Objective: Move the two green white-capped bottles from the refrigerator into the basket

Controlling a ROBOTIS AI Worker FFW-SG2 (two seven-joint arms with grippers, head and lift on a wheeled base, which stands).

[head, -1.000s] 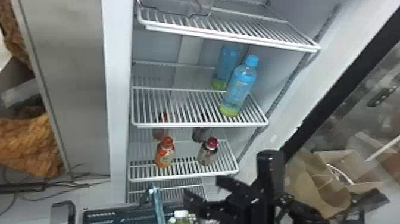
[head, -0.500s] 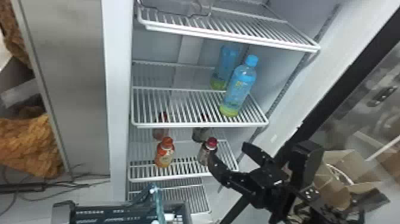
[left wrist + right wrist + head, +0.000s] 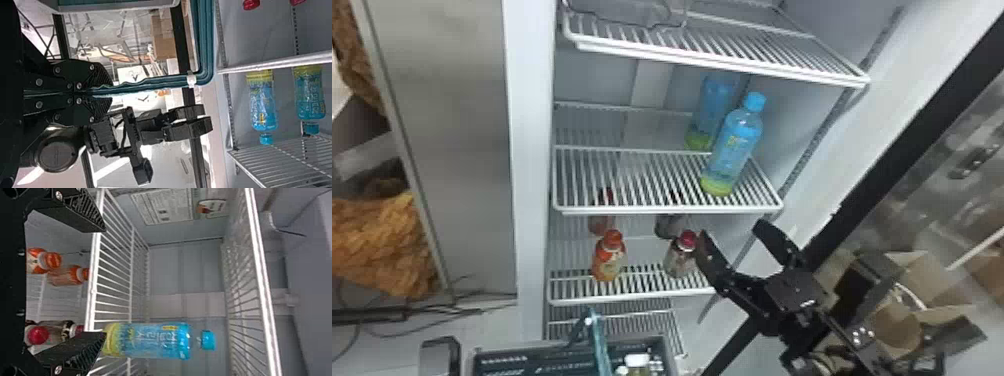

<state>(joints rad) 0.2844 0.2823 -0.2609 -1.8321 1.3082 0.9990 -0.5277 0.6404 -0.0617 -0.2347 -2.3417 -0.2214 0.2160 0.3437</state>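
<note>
At the bottom of the head view, the grey basket (image 3: 532, 350) holds a green bottle (image 3: 638, 371) with a white cap, and a second small white cap (image 3: 622, 370) shows beside it. My right gripper (image 3: 732, 234) stands open in front of the refrigerator shelves, one finger close to the red-capped bottle (image 3: 686, 257). In the right wrist view my right gripper (image 3: 104, 282) has nothing between its fingers. My left gripper (image 3: 102, 92) is shut on the basket's teal handle (image 3: 148, 83) in the left wrist view.
Blue bottles (image 3: 734, 145) stand on the shelf (image 3: 632, 210) above the lower one. An orange bottle (image 3: 608, 257) is on the lower shelf. The open glass door (image 3: 882, 195) and cardboard boxes (image 3: 922, 320) are at the right.
My right gripper has moved from beside the basket up and right to the lower shelf's front. The basket has not moved. Bottles on the shelves have not moved.
</note>
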